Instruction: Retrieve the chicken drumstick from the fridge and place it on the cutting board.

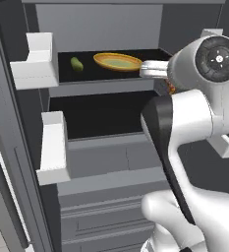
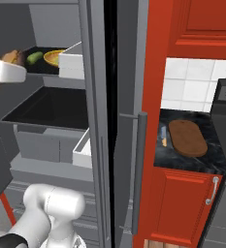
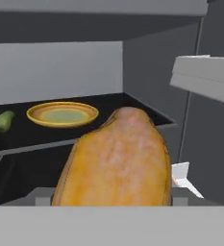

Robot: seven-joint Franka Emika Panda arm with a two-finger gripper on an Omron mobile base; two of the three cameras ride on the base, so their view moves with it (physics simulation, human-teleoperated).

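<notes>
- The chicken drumstick (image 3: 117, 158) is looming right at the hand, level with the fridge (image 1: 106, 24) upper shelf; jaws hidden, grip state impossible to tell.
- You are drawing it out: be pulling straight back, clearing the door bin (image 3: 205, 81), then heading for the cutting board (image 2: 187, 138) on the desk.

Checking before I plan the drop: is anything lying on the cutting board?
No, the cutting board lies bare on the dark counter.
</notes>
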